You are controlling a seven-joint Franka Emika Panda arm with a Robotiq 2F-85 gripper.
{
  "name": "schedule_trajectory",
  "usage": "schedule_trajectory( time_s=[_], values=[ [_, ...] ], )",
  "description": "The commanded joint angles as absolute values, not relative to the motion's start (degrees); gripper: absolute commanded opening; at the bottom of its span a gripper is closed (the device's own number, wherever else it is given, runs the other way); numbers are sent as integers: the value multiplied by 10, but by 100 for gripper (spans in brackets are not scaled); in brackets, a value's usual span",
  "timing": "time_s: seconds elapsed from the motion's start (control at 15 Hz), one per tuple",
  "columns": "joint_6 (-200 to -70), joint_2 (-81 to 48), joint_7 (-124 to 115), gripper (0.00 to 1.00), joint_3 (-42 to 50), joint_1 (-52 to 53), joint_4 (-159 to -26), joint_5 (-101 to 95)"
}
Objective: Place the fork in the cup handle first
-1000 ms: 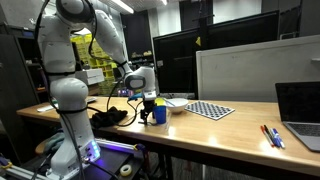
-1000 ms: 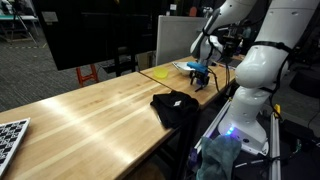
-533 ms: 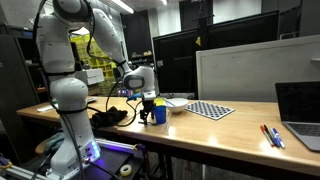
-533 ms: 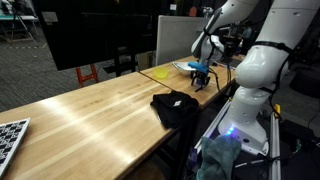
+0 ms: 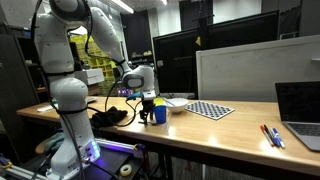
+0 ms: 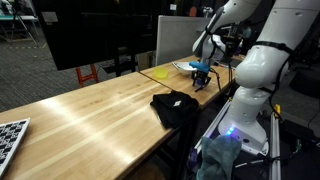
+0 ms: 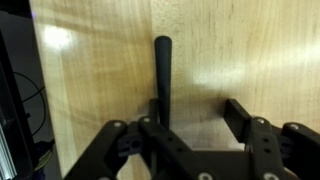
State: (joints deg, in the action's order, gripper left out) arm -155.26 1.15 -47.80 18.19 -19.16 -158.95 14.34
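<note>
— What sits nearest the wrist camera?

— The gripper point(image 7: 197, 118), its fingers point(image 7: 240, 112) spread apart. The fork point(image 7: 162, 75) lies flat on the wood of the table point(image 7: 90, 70) between them. It is close against one finger and apart from the other, so nothing is pinched.

— Does the whole fork show?

— No. Only the dark handle shows, pointing away from the gripper. Its other end is hidden under the gripper's body. In both exterior views the fork is too small to make out.

— And the cup?

— In an exterior view the cup point(image 5: 158, 114) stands upright near the table's front edge, just beside the low-hanging gripper. After the fork, it is the closest thing to the fingers.

— What else is around?

— A black cloth point(image 5: 110, 116) lies bunched near the same edge, toward the robot's base. A pale bowl point(image 5: 178, 104) sits just behind the cup, with a checkerboard point(image 5: 210, 109) lying flat beyond it. Well apart, red and blue pens point(image 5: 271, 136) rest by the front edge. Farthest along is a laptop point(image 5: 300, 112), cut off by the frame.
</note>
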Motion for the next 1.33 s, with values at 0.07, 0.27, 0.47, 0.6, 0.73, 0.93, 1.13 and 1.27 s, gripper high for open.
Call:
schedule_trajectory(
  time_s=[0.07,0.27,0.47,0.6,0.73,0.93,1.13,1.27],
  values=[
    [-1572,-26,-458,39,174,-180,-1589,174],
    [-1566,-21,-456,33,175,-181,-1590,174],
    [-1563,-19,-455,27,176,-183,-1590,171],
    [-1559,-17,-457,22,177,-183,-1590,169],
    [-1558,-16,-458,18,177,-183,-1590,168],
    [-1554,-14,-460,11,178,-185,-1591,166],
    [-1548,-9,-474,4,176,-187,-1590,151],
    [-1536,4,-480,0,178,-192,-1589,141]
  ],
)
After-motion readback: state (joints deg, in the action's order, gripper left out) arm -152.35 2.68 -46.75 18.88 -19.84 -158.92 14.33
